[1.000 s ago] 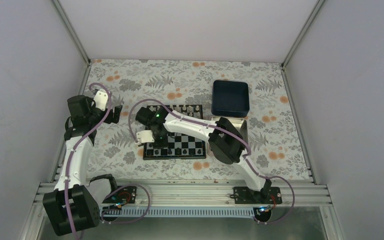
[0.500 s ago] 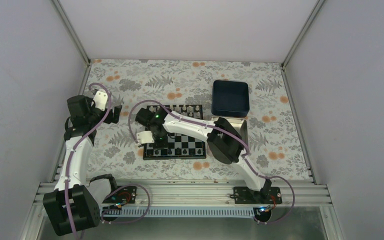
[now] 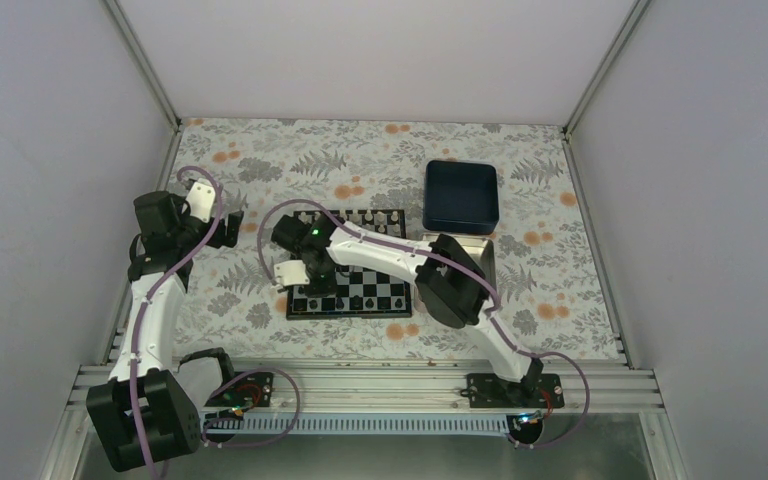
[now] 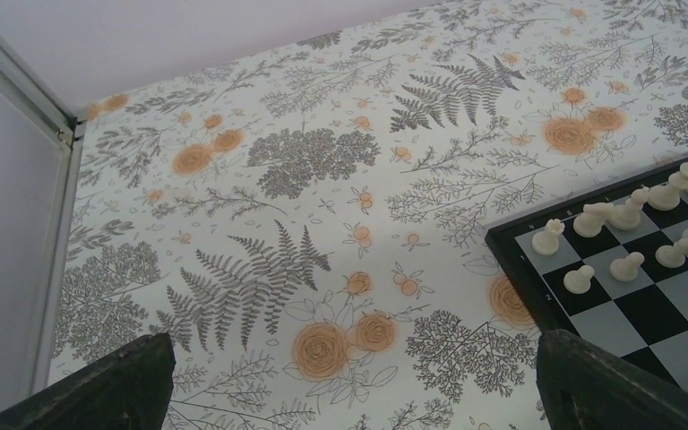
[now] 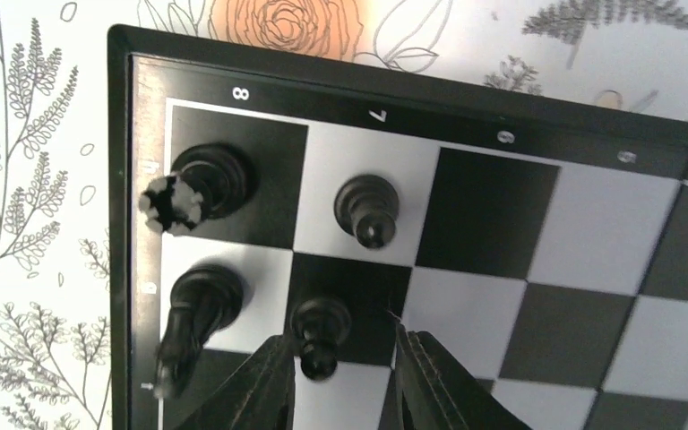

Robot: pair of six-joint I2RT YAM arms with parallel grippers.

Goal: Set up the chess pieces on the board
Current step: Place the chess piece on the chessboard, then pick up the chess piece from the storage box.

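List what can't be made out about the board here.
- Top view: the right arm covers the board's middle; chess pieces too small to identify.
- Left wrist view: the frame edge cuts the board to one corner.
- Right wrist view: whether the right gripper touches the pawn is unclear.

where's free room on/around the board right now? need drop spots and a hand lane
Free: board squares beyond the corner cluster, under labels 6 and 5; floral mat left of the board, below the open left gripper. Crowded: the corner with rook, knight, one pawn, and a second pawn inside the open right gripper; white pieces line the far end.
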